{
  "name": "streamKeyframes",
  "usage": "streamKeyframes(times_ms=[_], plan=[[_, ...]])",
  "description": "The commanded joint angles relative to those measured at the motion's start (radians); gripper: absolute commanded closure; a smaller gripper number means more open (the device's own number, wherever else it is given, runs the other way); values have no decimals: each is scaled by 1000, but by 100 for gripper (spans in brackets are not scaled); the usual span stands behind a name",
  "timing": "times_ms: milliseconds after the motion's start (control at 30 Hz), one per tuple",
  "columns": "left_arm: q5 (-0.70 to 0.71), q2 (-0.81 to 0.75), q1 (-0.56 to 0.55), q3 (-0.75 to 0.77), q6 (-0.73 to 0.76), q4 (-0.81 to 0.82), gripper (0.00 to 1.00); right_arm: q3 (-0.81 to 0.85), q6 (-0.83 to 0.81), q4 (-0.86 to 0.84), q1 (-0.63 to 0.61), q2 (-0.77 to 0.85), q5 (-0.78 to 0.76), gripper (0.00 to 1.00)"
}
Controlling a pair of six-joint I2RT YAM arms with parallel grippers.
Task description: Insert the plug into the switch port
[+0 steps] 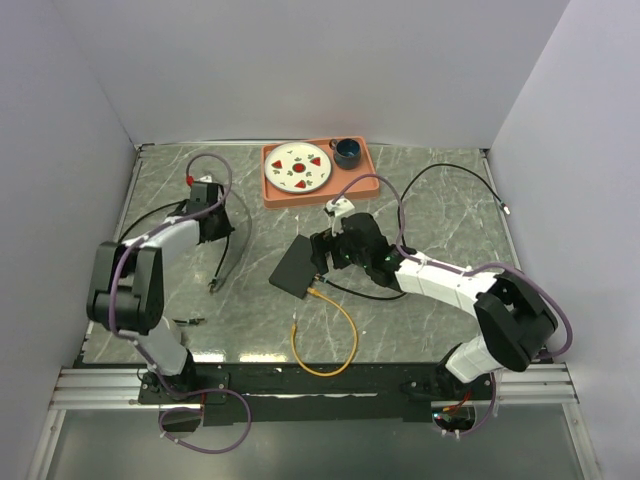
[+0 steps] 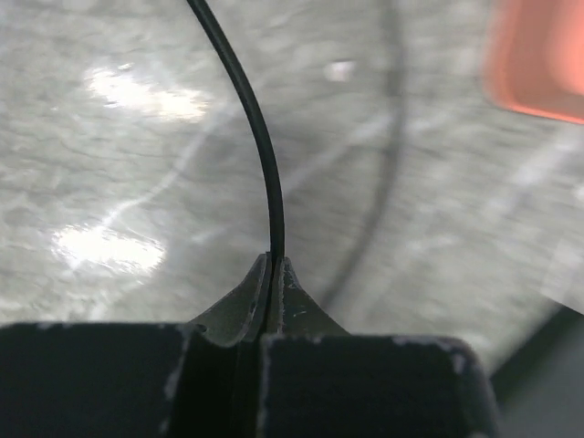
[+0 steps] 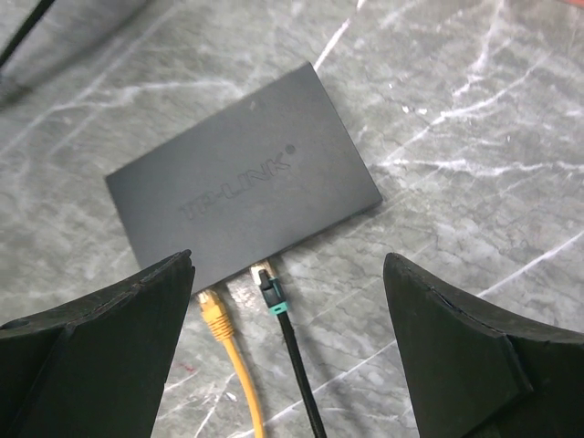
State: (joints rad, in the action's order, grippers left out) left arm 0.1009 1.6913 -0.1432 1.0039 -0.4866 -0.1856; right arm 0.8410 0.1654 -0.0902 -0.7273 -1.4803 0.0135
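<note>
The right gripper [image 3: 290, 265] hangs over the marble table [image 3: 474, 137] with its 2 fingers [image 3: 128, 338] spread wide. Nothing lies between them or touches them. Below it lies the flat black switch [image 3: 242, 187], top face up, near the middle of the table and well clear of the orange tray [image 1: 318, 190]. The narrow edge of the switch nearest this gripper is turned away from every camera, so no port on it shows. 2 plugs lie side by side at that edge. The black plug [image 3: 268, 285] has its tip against the edge, and I cannot tell whether it is seated in a port. The yellow plug [image 3: 212, 308] lies just beside it, its tip close to the edge and in full view. On the far left of the table, the left gripper [image 2: 274, 265] is pinched tight on a thin black cable [image 2: 260, 137], which rises from between its fingertips, well apart from the switch.
</note>
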Motion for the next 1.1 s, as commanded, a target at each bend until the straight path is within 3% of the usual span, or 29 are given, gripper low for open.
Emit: streamKeyframes(times_ms=[0, 267, 500, 767, 1067], plan=[[-153, -140, -30, -11, -23, 95, 99, -14, -17, -46, 5, 57, 20, 8], [-205, -166, -93, -16, -21, 95, 99, -20, -12, -49, 5, 71, 29, 7], [-342, -217, -154, -28, -30, 146, 99, -80, 28, -173, 6, 112, 156, 2], [-395, -234, -255, 4, -79, 178, 99, -111, 198, -365, 17, 115, 339, 1], [-380, -259, -337, 61, -132, 178, 99, -88, 399, -549, 19, -18, 460, 2]])
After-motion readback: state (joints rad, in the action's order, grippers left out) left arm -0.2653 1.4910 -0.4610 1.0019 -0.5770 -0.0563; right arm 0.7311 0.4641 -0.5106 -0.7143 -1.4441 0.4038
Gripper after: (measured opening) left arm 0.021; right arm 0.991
